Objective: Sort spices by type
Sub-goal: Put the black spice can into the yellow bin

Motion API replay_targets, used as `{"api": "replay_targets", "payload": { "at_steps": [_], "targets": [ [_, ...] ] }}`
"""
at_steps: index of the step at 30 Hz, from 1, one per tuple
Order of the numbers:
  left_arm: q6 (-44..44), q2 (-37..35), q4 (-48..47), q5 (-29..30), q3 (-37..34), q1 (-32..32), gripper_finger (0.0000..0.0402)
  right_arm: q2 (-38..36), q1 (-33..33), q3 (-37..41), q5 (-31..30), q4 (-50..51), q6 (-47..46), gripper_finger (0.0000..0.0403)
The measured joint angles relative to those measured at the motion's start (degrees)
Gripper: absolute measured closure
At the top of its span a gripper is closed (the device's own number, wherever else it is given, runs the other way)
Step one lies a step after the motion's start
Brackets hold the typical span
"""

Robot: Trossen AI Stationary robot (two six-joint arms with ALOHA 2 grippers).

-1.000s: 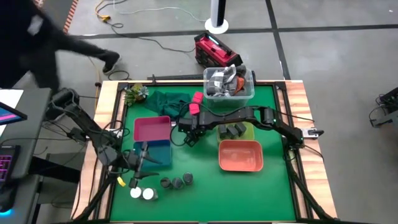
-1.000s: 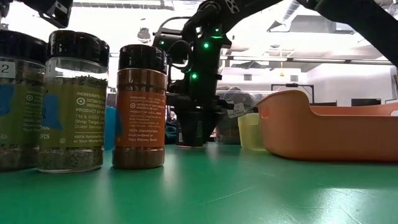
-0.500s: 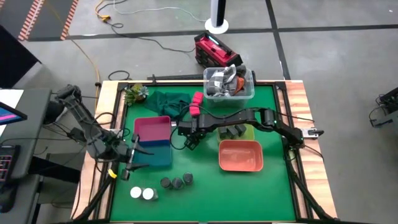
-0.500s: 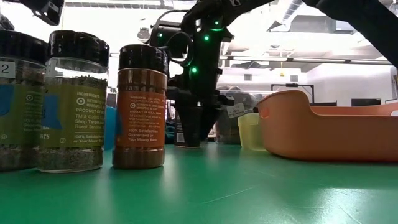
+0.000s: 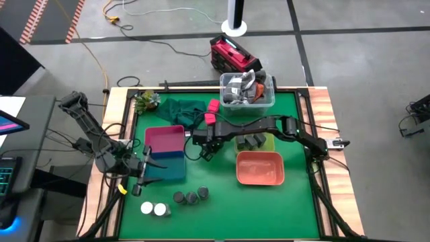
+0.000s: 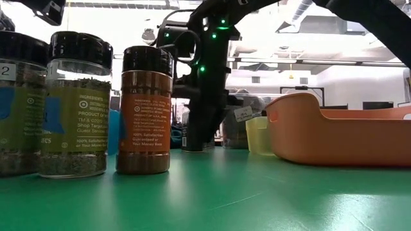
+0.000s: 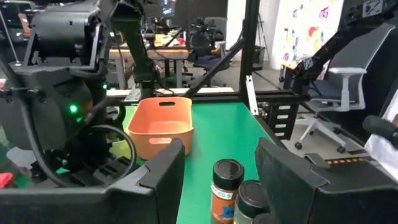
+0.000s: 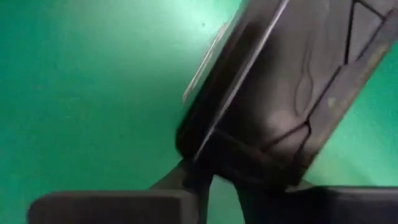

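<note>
right gripper (image 5: 207, 146) clamped on dark grey rectangular spice block (image 8: 273, 93) | block upright | yellow-green tray (image 5: 267, 142) just right, nearer right arm

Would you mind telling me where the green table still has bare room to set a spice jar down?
Bare green lies right of the orange tray, and along the front edge right of the dark grey jars. It is crowded at the back: clear tub, green cloth, pink tray and right gripper.

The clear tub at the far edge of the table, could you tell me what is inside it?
The clear tub holds a jumble of grey items; anything beneath them is covered.
</note>
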State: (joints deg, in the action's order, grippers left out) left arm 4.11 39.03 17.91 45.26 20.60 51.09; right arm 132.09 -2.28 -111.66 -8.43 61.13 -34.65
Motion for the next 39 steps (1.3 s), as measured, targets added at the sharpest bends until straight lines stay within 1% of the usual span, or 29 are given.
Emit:
{"api": "replay_targets", "payload": {
  "at_steps": [7,13,16,19,22,25,29,31,34,36,39],
  "targets": [
    [-0.86,4.05,2.04,0.06,0.0,-2.04,0.0217,-0.27,-0.12,-5.42,1.09,3.0,1.8,0.0354],
    [-0.86,5.53,2.99,0.04,0.0,-2.23,0.0217,-0.31,-0.12,-6.66,1.32,4.31,2.88,0.0375],
    [-0.87,4.1,2.89,-0.01,0.0,-1.37,0.0217,-0.31,-0.14,-7.84,2.42,8.26,3.56,0.0381],
    [-2.12,1.6,3.03,-0.05,0.0,-0.01,0.0217,-0.31,-0.12,-9.9,2.53,12.54,3.92,0.0379],
    [-3.19,-0.91,1.28,-0.07,0.0,0.86,0.0217,-0.33,-0.12,-11.32,2.53,12.91,4.69,0.0373],
    [-2.28,-3.35,-2.63,-0.07,0.0,1.53,0.0217,-0.26,-0.12,-11.87,2.58,12.81,4.72,0.0372],
    [0.69,-6.83,-11.09,0.5,0.0,2.36,0.0217,-0.28,-0.12,-12.06,2.58,12.76,5.09,0.0373],
    [2.16,-8.27,-14.13,2.15,0.0,2.36,0.0217,-0.26,-0.06,-12.04,2.58,12.74,6.05,0.0366],
    [3.71,-9.56,-16.09,4.4,0.0,2.32,0.0217,-0.26,0.0,-12.04,2.58,11.63,7.59,0.0343],
    [4.59,-9.54,-16.21,5.26,0.0,2.3,0.0217,-0.26,0.01,-12.04,2.58,11.04,8.56,0.032],
    [5.69,-8.77,-16.24,7.03,0.0,2.28,0.0217,-0.26,-0.39,-13.54,2.6,11.01,11.39,0.0274]
  ]
}}
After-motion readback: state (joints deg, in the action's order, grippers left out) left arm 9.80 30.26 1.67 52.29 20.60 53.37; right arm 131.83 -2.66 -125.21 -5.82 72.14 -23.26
